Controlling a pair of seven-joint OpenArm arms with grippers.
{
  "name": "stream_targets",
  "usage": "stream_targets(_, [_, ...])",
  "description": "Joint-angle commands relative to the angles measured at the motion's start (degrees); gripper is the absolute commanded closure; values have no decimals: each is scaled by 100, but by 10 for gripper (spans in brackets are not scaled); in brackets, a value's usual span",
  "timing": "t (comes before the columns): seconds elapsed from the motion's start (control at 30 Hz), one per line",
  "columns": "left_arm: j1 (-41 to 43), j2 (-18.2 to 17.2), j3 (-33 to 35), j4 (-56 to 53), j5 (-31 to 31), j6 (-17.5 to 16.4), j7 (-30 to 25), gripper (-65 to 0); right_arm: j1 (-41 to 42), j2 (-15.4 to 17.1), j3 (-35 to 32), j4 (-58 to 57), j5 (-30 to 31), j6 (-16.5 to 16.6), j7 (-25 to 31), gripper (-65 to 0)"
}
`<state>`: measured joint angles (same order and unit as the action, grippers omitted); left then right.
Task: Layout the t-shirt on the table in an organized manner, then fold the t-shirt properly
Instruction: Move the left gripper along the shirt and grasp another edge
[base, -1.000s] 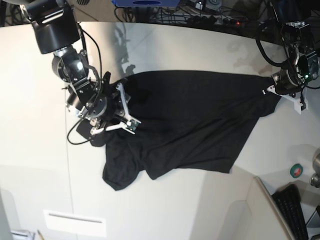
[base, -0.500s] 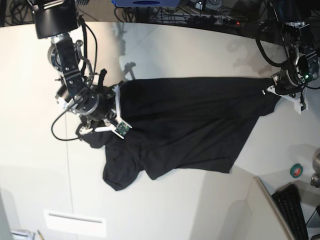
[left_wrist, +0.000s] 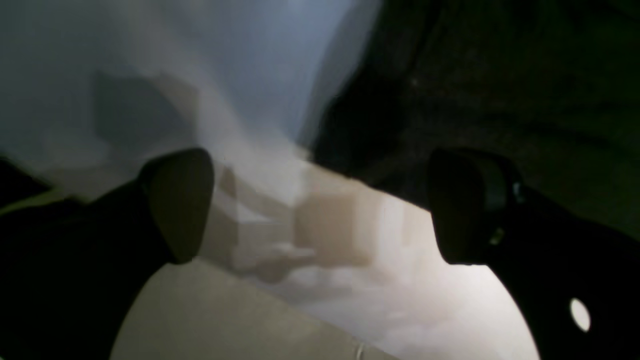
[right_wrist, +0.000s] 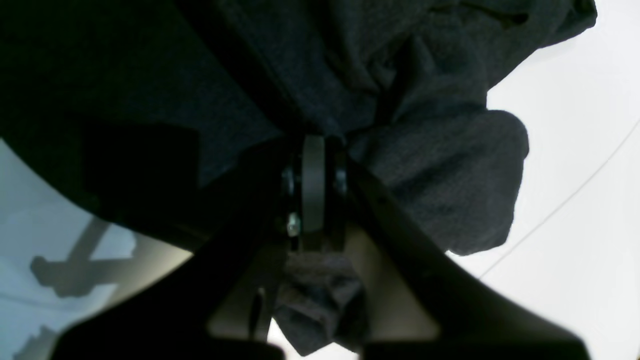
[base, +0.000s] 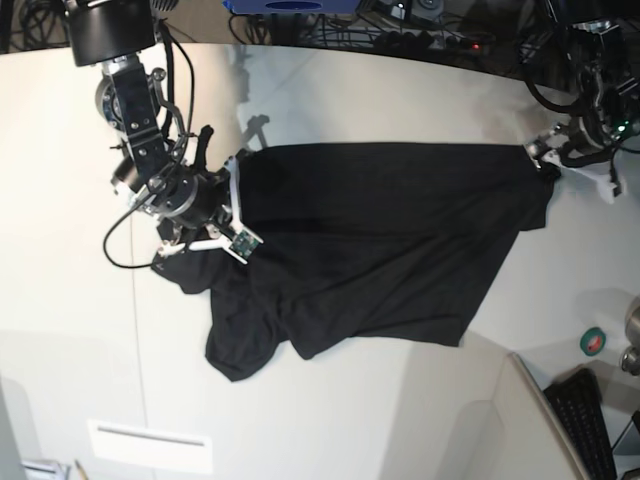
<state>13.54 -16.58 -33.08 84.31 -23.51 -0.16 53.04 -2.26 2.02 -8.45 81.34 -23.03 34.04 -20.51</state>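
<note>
This looks like a robotics lab. 2 robot arms with exposed cabling stand mounted over a large off-white table that fills most of the base view. Along the top edge of the frame lies a tangle of cables beside a blue device. At the lower right corner sit a black keyboard and a roll of green tape.

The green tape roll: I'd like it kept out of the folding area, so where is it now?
In the base view the green tape roll sits at the far right edge of the table, below and right of the t-shirt, apart from it.
</note>
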Motion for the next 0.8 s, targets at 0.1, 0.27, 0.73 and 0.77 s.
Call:
stream_targets(0.1, [-295, -149, -107, 355, 25, -6, -86, -650, 72, 13, 14, 116, 30, -33, 104, 0])
stream_targets(0.27, [-1200, -483, 499, -612, 43, -278, 230, -645, 72, 13, -4, 116, 30, -33, 104, 0])
stream_targets(0.73, [-2923, -729, 1501, -3390, 78, -1008, -728, -418, 72, 13, 32, 116, 30, -33, 104, 0])
stream_targets(0.77, [-3002, -729, 1554, -3548, 78, -1008, -798, -418, 72, 13, 32, 116, 30, -33, 104, 0])
